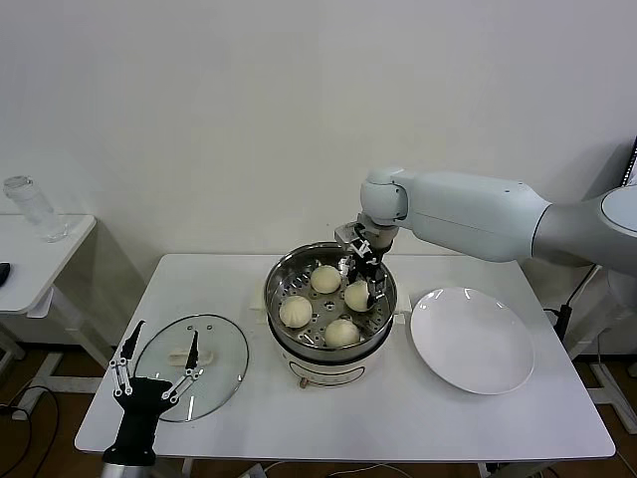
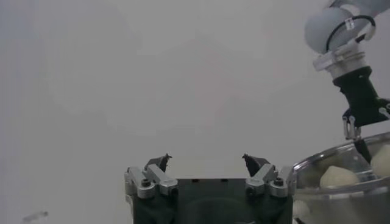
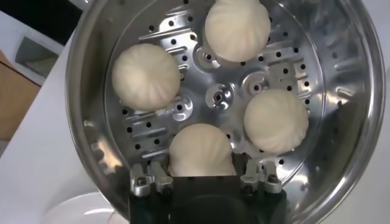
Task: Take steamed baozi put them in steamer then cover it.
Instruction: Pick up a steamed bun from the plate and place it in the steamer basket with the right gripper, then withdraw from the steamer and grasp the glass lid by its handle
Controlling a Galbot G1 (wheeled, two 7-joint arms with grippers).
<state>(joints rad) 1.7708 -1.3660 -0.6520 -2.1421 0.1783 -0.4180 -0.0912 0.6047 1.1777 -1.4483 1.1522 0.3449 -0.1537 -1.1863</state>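
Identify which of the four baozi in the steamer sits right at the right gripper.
It is the bun on the steamer's right side, directly between the right gripper's fingers. The other three lie clear of it, spread around the basket.

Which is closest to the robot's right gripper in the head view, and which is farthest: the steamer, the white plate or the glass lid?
1. The steamer: the right gripper is inside it, over a baozi.
2. The white plate: on the table, right of the steamer.
3. The glass lid: on the table's left part, by the left gripper.
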